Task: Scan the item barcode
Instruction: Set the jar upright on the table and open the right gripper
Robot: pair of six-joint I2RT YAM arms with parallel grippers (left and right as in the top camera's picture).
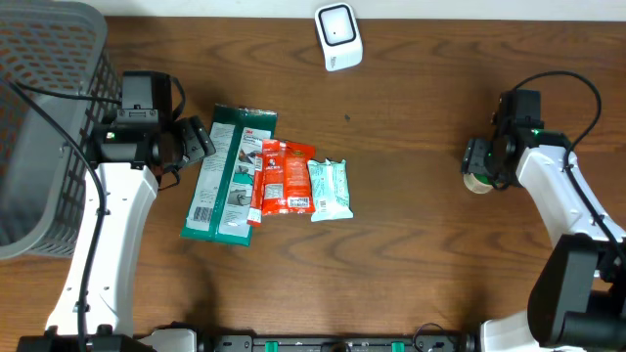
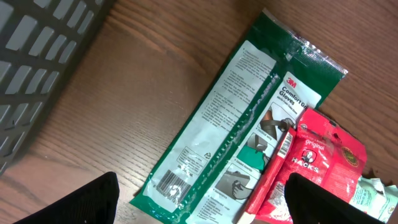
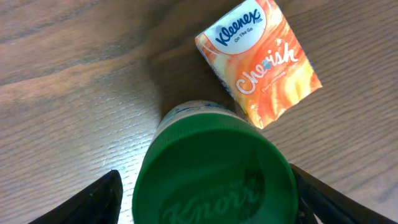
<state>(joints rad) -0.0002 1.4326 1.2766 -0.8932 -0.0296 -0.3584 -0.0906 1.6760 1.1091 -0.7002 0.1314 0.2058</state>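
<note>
Far left: grey slatted basket (image 1: 39,127) on the wooden table (image 1: 411,244), its rim running off the edge of the overhead view.

Left gripper (image 1: 193,143) sits just beside the basket, over the left edge of the glove packet (image 1: 227,176). On the left wrist view I see its fingers (image 2: 93,199) spread wide with nothing between them, so the jaws are open and not touching the packet.

The glove packet is long, green and white, and lies flat with its barcode (image 2: 173,182) face up at the near end. A red packet (image 1: 284,178) overlaps its right edge. A pale green packet (image 1: 330,189) lies touching the red one on the right. All three form one cluster at mid-table.

The white scanner (image 1: 338,37) stands at the far edge of the table, well apart from the cluster.

Right side: right gripper (image 1: 477,168) is down at the table over a jar (image 3: 214,171) with a green lid. On the right wrist view the fingers (image 3: 102,196) straddle the lid on both sides. I cannot tell whether they press on it or merely stand around it. An orange tissue pack (image 3: 258,59) lies flat just beyond the jar, seemingly touching it. Jar and scanner are well apart.
</note>
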